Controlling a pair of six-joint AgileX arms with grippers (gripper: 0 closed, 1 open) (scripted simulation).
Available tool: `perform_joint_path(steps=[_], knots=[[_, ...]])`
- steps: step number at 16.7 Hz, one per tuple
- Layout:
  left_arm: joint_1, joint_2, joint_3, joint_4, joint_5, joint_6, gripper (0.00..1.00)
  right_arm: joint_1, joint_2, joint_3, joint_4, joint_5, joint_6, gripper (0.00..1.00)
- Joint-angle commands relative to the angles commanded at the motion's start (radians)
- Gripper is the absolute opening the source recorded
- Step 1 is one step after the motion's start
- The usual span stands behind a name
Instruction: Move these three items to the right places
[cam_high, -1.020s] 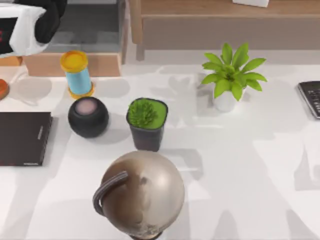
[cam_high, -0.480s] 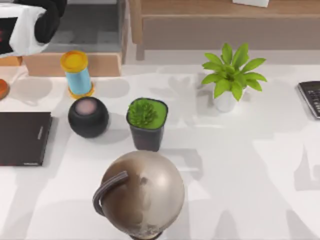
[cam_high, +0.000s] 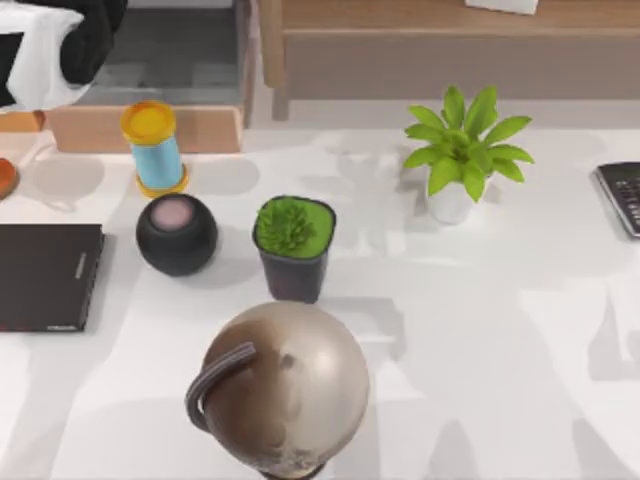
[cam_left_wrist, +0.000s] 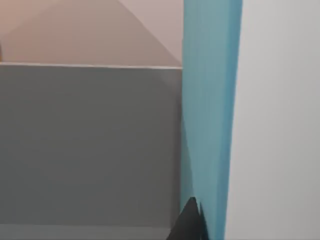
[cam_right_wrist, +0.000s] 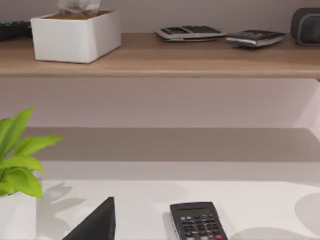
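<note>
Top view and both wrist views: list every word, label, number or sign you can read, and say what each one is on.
None can be read.
Black book: a small pale mark on the cover and a strip by its lower edge, both too small to read.
Calculator: key markings and display too blurred to read.
Devices on the shelf: no legible text.
Teal book, held close in the left wrist view: plain cover, no lettering.

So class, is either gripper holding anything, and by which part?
Seemingly the teal book, in the left gripper, a finger against its cover; exact spot unclear.
</note>
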Motion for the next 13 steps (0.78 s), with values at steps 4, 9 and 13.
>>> perform_joint_path(steps=[4, 9, 13], knots=[[0.0, -0.056, -0.051, 0.033, 0.033, 0.059, 0.0, 0.0, 0.0, 0.0, 0.0, 0.0, 0.0, 1.0], [0.024, -0.275, -0.285, 0.138, 0.169, 0.357, 0.0, 0.0, 0.0, 0.0, 0.0, 0.0, 0.0, 1.0], [0.082, -0.478, -0.561, 0.211, 0.308, 0.722, 0.0, 0.0, 0.0, 0.0, 0.0, 0.0, 0.0, 1.0]])
